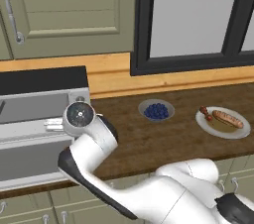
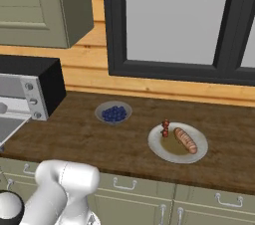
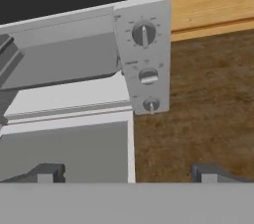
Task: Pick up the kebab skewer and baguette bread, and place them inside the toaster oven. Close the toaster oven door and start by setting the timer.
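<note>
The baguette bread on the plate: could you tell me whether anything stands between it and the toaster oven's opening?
Nothing visible blocks it. The baguette bread lies on the plate beside the kebab skewer. The toaster oven door is folded down. The bowl of blueberries sits toward the wall, off the direct path.

The toaster oven (image 3: 74, 54) stands on the counter (image 3: 198, 119) just ahead of the fingers (image 3: 47, 172). Its door (image 3: 64, 151) lies open and flat, under the left finger. The three knobs (image 3: 147, 76) sit ahead, between the two fingers. The right finger (image 3: 211, 172) hangs over bare counter.
</note>
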Available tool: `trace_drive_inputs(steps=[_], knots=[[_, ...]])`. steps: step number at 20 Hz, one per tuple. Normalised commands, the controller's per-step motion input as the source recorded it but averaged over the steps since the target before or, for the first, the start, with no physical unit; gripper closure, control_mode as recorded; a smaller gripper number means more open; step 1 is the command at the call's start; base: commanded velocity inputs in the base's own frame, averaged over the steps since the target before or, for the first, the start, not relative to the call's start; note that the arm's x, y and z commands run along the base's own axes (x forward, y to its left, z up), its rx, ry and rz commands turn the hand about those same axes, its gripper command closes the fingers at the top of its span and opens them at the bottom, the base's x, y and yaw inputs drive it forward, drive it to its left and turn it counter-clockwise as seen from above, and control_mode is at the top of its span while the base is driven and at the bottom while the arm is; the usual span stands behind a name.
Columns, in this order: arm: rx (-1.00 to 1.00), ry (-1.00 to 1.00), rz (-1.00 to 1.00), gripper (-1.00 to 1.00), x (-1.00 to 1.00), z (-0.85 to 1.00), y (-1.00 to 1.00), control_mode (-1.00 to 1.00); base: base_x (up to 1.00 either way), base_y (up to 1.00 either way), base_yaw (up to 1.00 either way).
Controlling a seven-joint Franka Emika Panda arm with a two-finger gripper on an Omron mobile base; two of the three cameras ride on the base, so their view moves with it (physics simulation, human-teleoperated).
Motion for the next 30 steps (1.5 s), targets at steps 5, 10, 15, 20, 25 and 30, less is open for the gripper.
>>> trace_drive_inputs(steps=[5,10,15,20,25,30], knots=[[0.00,-0.13,0.00,-1.00,0.19,0.00,0.57,-1.00,0.00,0.00,0.00],[0.00,-0.15,0.02,-1.00,0.33,0.00,0.39,-1.00,0.00,0.00,0.00],[0.00,-0.03,0.02,-1.00,0.42,0.00,0.29,-1.00,0.00,0.00,0.00],[0.00,0.00,0.00,-1.00,0.48,0.00,0.24,-1.00,0.00,0.00,0.00],[0.00,0.00,0.00,-1.00,0.49,-0.06,0.33,-1.00,0.00,0.00,0.00],[-0.02,0.00,0.00,-1.00,0.45,-0.21,0.38,-1.00,0.00,0.00,0.00]])
